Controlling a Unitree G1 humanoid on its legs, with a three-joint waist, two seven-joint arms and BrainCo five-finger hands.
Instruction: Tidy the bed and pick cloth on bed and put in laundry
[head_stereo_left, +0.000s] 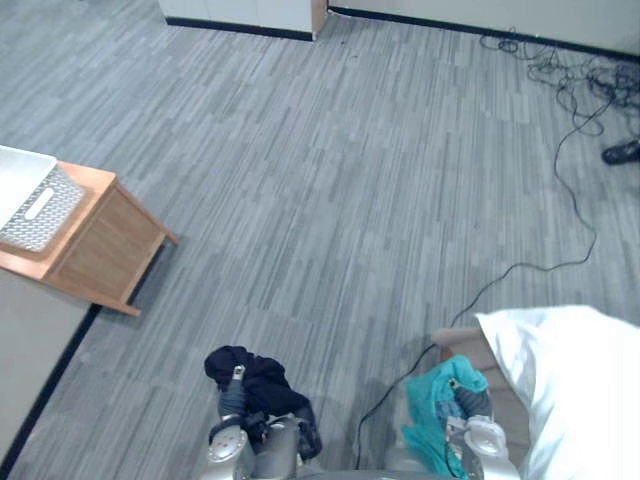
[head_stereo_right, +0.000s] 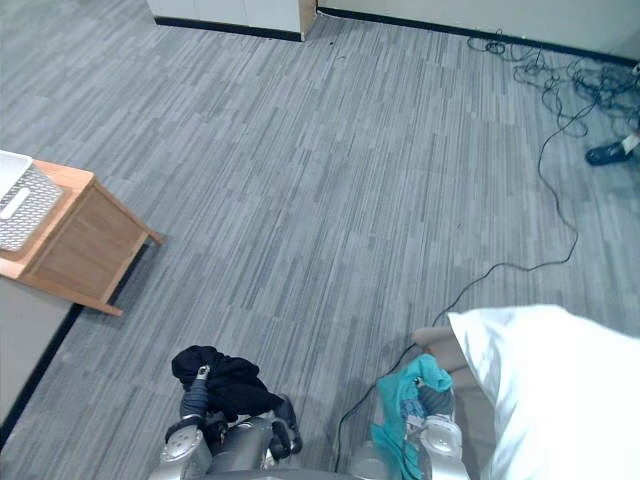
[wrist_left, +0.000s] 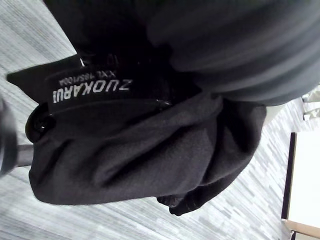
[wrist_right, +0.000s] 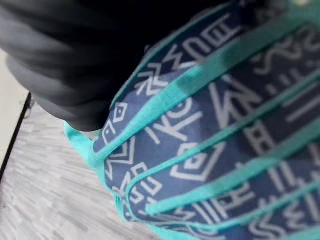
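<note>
Left eye view: black cloth (head_stereo_left: 252, 372) is bunching over left hand (head_stereo_left: 233, 401), teal cloth (head_stereo_left: 432, 398) hanging down right hand (head_stereo_left: 468, 405); both grips closed; grey carpet (head_stereo_left: 350, 200) below.

We see a grey striped carpet floor (head_stereo_left: 350, 200) carrying everything. At its left stands a small light-wood table (head_stereo_left: 105, 245), and on its tabletop (head_stereo_left: 92, 185) sits a white perforated plastic laundry basket (head_stereo_left: 42, 208), cut off by the view's edge. At the lower right a beige-framed bed (head_stereo_left: 460, 342) stands on the floor, with a rumpled white sheet (head_stereo_left: 570, 380) lying on it. At the far right a dark shoe (head_stereo_left: 622, 152) rests on the floor, well apart from both.
</note>
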